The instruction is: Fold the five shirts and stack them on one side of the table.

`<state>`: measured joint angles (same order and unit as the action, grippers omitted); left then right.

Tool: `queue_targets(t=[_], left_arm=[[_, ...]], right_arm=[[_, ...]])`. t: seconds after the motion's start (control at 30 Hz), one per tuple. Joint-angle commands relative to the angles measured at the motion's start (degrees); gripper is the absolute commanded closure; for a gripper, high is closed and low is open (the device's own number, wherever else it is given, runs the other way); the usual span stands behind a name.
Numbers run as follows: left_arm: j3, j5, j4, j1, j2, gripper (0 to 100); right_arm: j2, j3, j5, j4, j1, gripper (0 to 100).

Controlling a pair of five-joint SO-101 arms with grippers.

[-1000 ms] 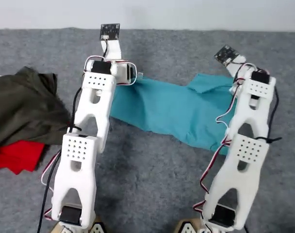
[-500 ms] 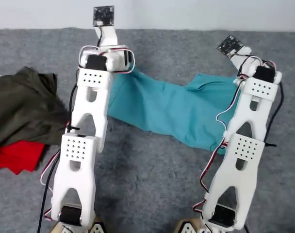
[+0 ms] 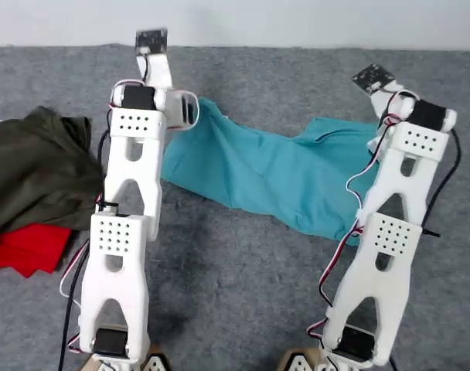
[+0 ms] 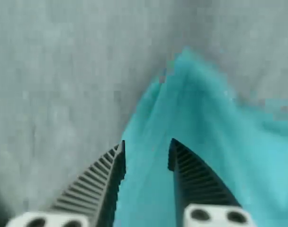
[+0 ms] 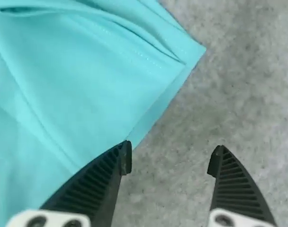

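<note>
- Evidently the left gripper was part open and empty above the teal shirt, with cloth showing through the narrow gap between its jaws and trailing away beyond the tips
- The right gripper stood with its jaws wide apart and held nothing; one jaw hung over the shirt's hemmed corner, the other over the bare grey table
- Well off to the left gripper's outer side, an olive garment lay partly over a red shirt, both unfolded
- If only one corner were clamped, a pull would probably drag the shirt askew rather than spread it
- Closing the right jaws there might catch only the hem, or miss it
</note>
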<state>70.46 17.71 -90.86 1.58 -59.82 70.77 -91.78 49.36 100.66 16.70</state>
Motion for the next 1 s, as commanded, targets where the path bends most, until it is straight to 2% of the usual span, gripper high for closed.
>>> queue_targets(t=[0.0,0.23,0.4,0.6,0.73,0.97], left_arm=[[0.8,-0.3,-9.8,-0.4,2.0,81],[-0.7,1.3,-9.8,-4.5,4.1,73],[-8.0,-3.0,-8.5,-3.8,4.0,73],[-11.9,-3.2,-0.9,-3.1,3.3,75],[-11.5,-3.2,0.0,-3.0,1.1,78],[-10.4,-3.1,-0.2,-3.0,-1.5,80]], right_arm=[[-9.7,7.8,-0.9,2.7,0.6,72.6],[-33.9,49.3,-0.6,2.3,0.2,72.7],[-46.6,69.7,-0.6,2.1,0.3,73.0],[-57.2,84.8,2.0,2.1,-5.1,73.0],[-60.8,92.8,2.2,-0.4,-9.4,73.0],[-61.2,102.9,2.6,-10.2,-5.7,73.0]])
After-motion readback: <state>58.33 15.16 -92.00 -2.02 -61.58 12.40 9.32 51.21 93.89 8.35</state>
